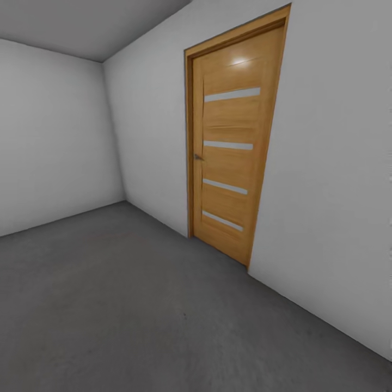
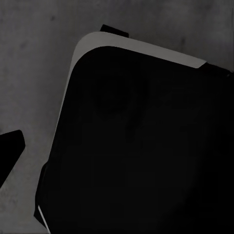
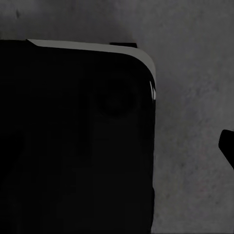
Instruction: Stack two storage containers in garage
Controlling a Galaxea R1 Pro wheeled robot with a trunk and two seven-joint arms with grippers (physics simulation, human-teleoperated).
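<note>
Pincer state cannot be told for either arm. Each wrist view looks down at the floor [image 2: 29, 73], a dark grey mottled concrete, with a large black rounded body edged by a pale rim [image 2: 141, 46] taking up most of the picture; what that body is I cannot tell. In the left wrist view a dark, blunt tip [image 2: 9, 151] juts in from the picture's edge beside that body, over the floor. It may be one finger, but whether the pincer is wide or narrow does not show. In the right wrist view a similar dark tip [image 3: 228, 146] shows at the edge, apart from the black body [image 3: 73, 146], again with no second finger to judge by.

From the head view, the garage is a bare room: pale grey walls [image 1: 54, 136] meeting in a corner at the far left, a grey ceiling [image 1: 81, 22], and the concrete floor [image 1: 136, 316] spreading across the lower half. A wooden door [image 1: 231, 147] stands shut in the right-hand wall, in a wooden frame, with four narrow pale horizontal strips across it and a small handle [image 1: 197, 157] on its left edge. Its foot meets the floor at the wall's base.
</note>
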